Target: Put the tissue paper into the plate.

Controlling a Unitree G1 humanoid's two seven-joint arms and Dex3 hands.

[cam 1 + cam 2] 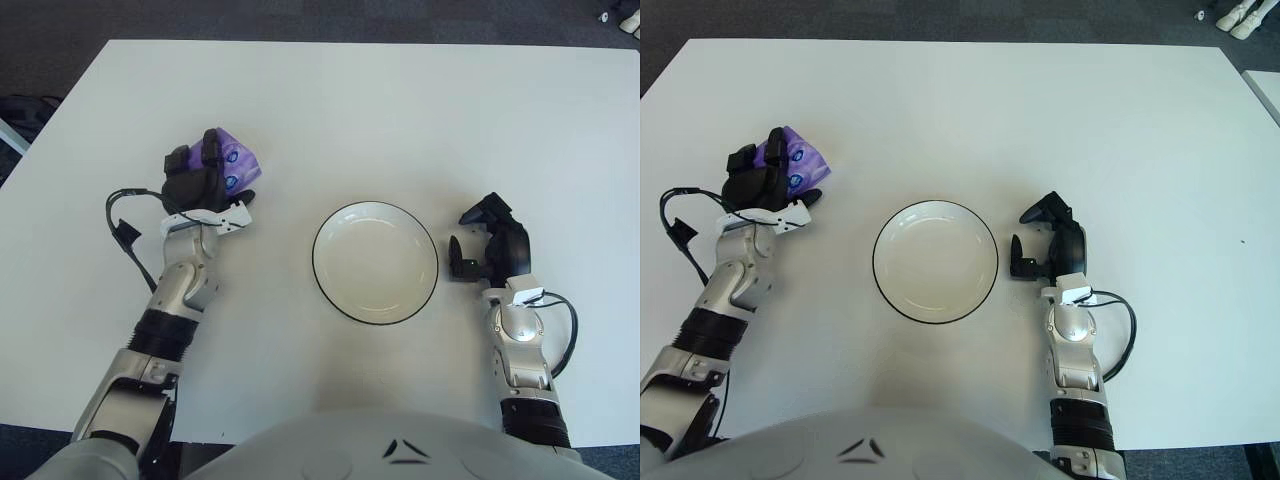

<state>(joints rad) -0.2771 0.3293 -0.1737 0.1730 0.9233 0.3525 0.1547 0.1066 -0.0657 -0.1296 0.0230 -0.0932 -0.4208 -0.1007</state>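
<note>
A purple tissue pack [234, 162] is held in my left hand [200, 182], whose black fingers are curled around it, left of the plate. The white plate [375, 300] with a dark rim lies on the white table, nothing in it. The pack is about a hand's width to the left of the plate's rim. My right hand [488, 240] shows just right of the plate, fingers relaxed and holding nothing.
The white table [360, 110] stretches far beyond the plate at the back. Dark carpet borders its far edge. A black cable [125, 225] loops off my left wrist, another off my right forearm [565, 330].
</note>
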